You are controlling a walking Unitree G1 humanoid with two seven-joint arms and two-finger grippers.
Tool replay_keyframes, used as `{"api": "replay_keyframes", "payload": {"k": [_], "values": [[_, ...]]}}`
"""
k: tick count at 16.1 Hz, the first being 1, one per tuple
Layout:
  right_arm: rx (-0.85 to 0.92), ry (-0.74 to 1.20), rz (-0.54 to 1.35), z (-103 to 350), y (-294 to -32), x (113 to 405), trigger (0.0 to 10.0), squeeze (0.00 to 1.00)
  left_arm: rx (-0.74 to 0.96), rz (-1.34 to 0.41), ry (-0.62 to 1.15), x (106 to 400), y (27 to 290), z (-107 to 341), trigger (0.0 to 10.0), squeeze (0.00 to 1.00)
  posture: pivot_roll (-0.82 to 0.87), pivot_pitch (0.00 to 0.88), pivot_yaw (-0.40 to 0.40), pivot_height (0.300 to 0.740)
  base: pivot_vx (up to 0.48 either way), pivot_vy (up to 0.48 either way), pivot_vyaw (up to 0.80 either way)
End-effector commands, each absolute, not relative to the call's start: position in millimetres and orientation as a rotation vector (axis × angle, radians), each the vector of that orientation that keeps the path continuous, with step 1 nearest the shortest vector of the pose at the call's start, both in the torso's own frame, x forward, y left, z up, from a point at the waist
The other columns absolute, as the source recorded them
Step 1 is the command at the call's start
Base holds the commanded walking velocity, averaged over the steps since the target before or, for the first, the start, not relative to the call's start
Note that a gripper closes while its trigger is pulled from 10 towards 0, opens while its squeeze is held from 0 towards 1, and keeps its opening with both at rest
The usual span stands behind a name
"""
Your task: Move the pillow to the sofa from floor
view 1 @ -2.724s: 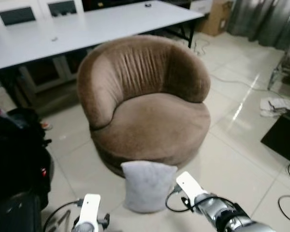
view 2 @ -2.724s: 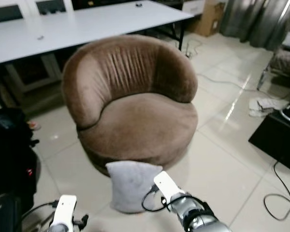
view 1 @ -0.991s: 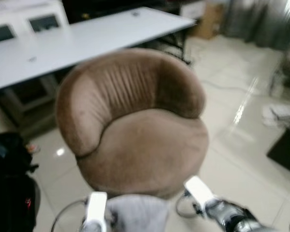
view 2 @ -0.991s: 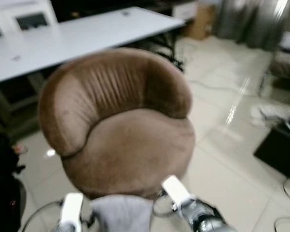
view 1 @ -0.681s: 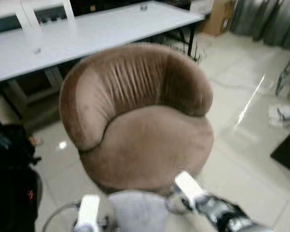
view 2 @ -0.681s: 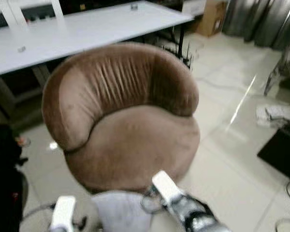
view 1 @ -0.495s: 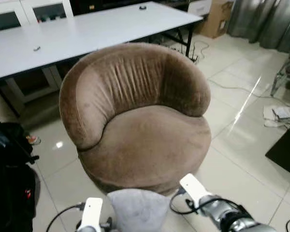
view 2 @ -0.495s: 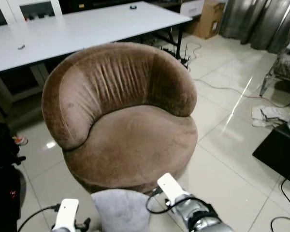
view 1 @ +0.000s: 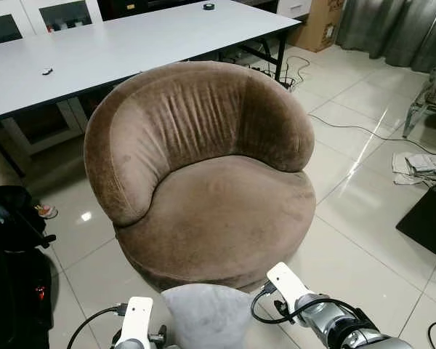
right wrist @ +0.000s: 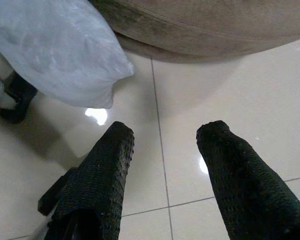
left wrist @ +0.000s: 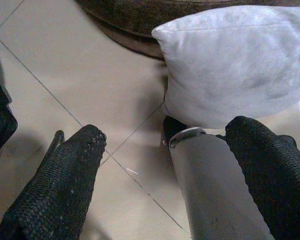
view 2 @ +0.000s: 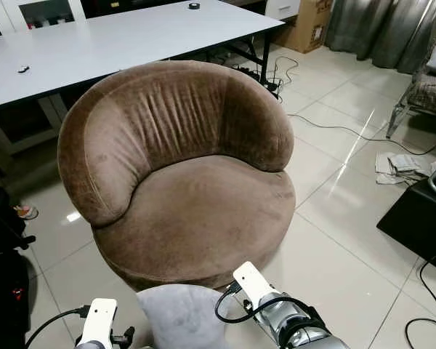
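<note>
— Where do we find the grey pillow [view 1: 207, 316]?

— We see it between our two arms, just in front of the brown round sofa chair [view 1: 203, 174], close against its base. Whether its lower edge touches the tiled floor [view 1: 363, 240] we cannot tell; in the left wrist view the pillow [left wrist: 235, 65] shows above the tiles, beside the chair's dark base.

— Any writing or brand we can read?

— None that we can make out: the pillow and chair are plain.

— How do our arms stand?

— Both reach forward and low. The left gripper [left wrist: 170, 165] sits on the pillow's left, its two black fingers [left wrist: 65, 185] spread wide with nothing between them. The right gripper [right wrist: 162, 150] is on the pillow's right, its fingers [right wrist: 102, 175] also apart over bare tile, with the pillow [right wrist: 55, 50] off to one side. We see neither pair closed on the fabric.

— And farther out?

— A long white table [view 1: 131, 43] stands behind the chair, a black bag [view 1: 14, 269] at our left, a cardboard box [view 1: 323, 22] and grey curtains [view 1: 392, 29] beyond.
</note>
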State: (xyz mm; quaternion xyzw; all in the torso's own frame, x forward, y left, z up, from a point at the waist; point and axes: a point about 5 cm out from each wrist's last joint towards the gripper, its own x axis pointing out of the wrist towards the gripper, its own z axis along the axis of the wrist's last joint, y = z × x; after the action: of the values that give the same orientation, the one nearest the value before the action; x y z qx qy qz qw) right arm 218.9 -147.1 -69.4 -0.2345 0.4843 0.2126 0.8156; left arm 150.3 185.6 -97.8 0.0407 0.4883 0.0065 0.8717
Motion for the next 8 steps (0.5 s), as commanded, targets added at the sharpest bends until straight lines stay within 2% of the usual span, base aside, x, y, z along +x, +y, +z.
{"api": "replay_keyframes", "payload": {"k": [1,8], "values": [[-0.498,1.029,0.447,-67.8,-148.5,221.5,10.0,0.00,0.096,0.009,1.015,153.6,184.7,-96.7,10.0,0.00,-0.07,0.000,0.023,0.706,0.000,0.000,0.00],[-0.512,1.025,0.452,-65.8,-150.3,224.7,10.0,0.00,0.095,0.013,1.013,156.6,183.2,-95.9,10.0,0.00,-0.07,0.000,0.019,0.626,0.000,0.000,0.00]]}}
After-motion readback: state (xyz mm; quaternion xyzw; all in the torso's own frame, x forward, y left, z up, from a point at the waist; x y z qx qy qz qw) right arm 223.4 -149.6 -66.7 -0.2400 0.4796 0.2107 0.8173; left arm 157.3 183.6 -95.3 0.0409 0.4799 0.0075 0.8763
